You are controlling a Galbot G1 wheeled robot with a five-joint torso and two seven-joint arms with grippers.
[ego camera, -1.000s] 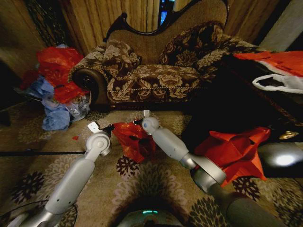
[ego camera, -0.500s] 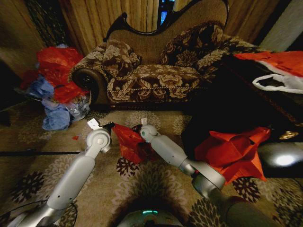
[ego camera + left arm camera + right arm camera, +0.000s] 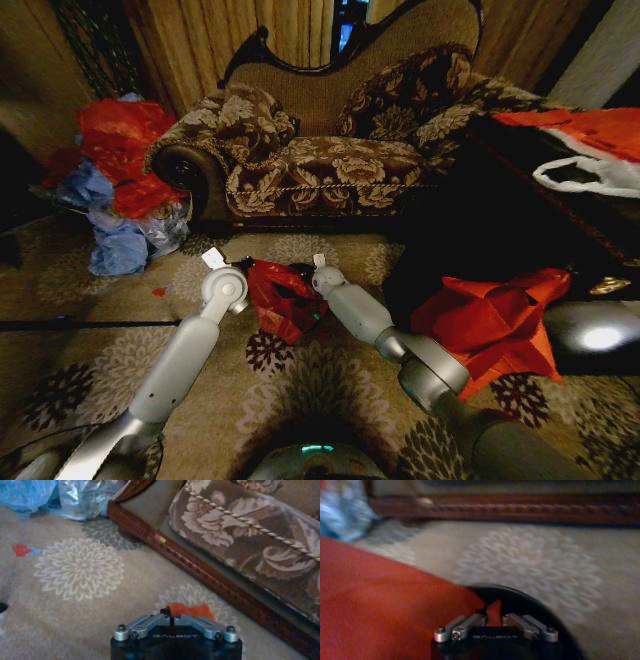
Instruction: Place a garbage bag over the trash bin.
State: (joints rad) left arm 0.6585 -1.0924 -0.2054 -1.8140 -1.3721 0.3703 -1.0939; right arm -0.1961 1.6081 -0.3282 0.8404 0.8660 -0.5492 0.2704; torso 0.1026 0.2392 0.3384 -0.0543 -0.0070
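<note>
Head view: you see both arms stretched toward the sofa (image 3: 330, 150), with the garbage bag (image 3: 283, 297) bunched between them on the carpet (image 3: 120, 300).

Left wrist view: your left gripper (image 3: 172, 617) is pinched closed on a scrap of that bag.

Right wrist view: your right gripper (image 3: 494, 615) clamps red film at the trash bin (image 3: 540, 607) rim, the bag draped beside it.

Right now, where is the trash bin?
In the head view the trash bin sits low on the patterned carpet before the sofa, between the left end effector and right end effector, mostly under the garbage bag.
</note>
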